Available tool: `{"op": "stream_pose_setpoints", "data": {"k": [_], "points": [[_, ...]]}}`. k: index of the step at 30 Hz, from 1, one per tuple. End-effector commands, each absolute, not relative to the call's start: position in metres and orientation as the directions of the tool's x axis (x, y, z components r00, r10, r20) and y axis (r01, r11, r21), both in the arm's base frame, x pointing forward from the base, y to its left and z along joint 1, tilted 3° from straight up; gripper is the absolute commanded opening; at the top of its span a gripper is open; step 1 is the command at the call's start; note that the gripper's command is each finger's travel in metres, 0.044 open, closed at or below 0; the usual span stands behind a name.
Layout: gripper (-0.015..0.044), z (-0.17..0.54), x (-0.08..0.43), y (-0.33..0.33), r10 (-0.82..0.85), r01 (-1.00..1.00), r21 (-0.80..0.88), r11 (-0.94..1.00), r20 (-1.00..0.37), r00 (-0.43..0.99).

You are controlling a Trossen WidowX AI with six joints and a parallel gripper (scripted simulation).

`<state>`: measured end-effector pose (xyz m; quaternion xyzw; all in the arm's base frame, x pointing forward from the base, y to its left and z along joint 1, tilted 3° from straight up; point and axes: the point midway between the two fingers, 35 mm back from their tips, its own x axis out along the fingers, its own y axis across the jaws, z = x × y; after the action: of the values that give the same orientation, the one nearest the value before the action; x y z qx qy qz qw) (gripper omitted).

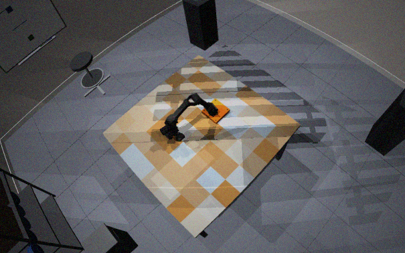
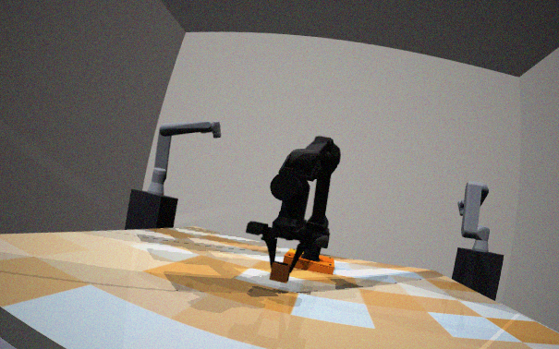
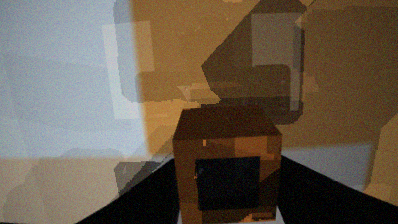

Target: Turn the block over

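Observation:
The block (image 2: pixel 279 273) (image 3: pixel 187 177) is a small orange-brown cube. Its marked side, with a dark square (image 3: pixel 228 182), faces up toward the wrist camera. My gripper (image 2: pixel 281 270) (image 3: pixel 225 165) is shut on the block, with one finger on each of two opposite sides. In the exterior view the block hangs a little above the table (image 2: pixel 121 318) (image 1: pixel 195 214), with shadow beneath it. In the top view the arm hides the block.
The arm's orange base plate (image 1: pixel 224 110) (image 2: pixel 322 265) stands behind the gripper on the patchwork-patterned table. Dark pedestals (image 1: pixel 201 27) (image 1: pixel 392 124) and a stool (image 1: pixel 82 61) stand on the floor away from the table.

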<state>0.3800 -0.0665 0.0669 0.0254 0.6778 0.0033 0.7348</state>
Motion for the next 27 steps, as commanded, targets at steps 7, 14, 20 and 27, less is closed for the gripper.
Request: {"op": "stream_pose_setpoints", "data": {"k": [7, 14, 20, 27], "points": [[0.0, 0.0626, 0.3817, -0.0669, 0.038, 0.037, 0.046, 0.998, -0.977, 0.209], [0.0, 0.0602, 0.3818, -0.067, 0.033, 0.037, 0.047, 0.998, -0.951, 0.309], [0.0, 0.0592, 0.3806, -0.0669, 0.029, 0.037, 0.047, 0.998, -0.92, 0.392], [0.0, 0.0592, 0.3774, -0.0663, 0.023, 0.034, 0.046, 0.998, -0.874, 0.485]]}}
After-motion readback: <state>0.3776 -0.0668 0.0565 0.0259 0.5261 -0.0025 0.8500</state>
